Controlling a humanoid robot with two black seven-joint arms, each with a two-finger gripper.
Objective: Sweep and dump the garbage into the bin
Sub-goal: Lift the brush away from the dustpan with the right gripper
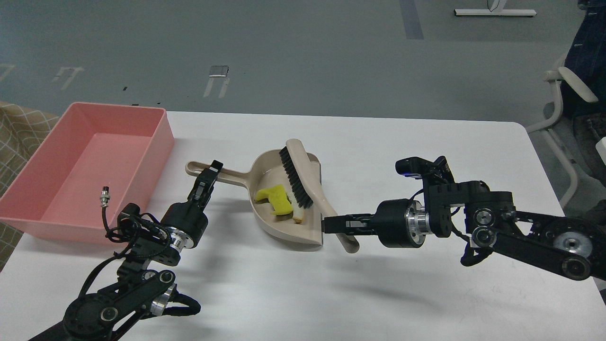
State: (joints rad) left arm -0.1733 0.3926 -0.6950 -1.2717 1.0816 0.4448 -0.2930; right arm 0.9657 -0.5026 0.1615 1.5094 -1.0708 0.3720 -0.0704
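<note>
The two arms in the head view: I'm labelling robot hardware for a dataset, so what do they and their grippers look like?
Both arms are matte black with rounded joint housings and bare silver metal rings at the wrists. The left gripper and right gripper each have two slim black fingers. A loose black cable with a silver connector rises from the left wrist; thin black cables loop around the right wrist, topped by a small black module.

Ahead of you the white table [426, 156] runs nearly the full width of the view, and past its far edge lies a grey floor [303, 52] with pale tape marks and a small silvery plate [218, 71] set into it. At your far right stands a white chair frame [565, 123] — something dark and blue is on it, too cropped to name. At the left edge a tan checked cloth [16, 137] shows — partly hidden.
</note>
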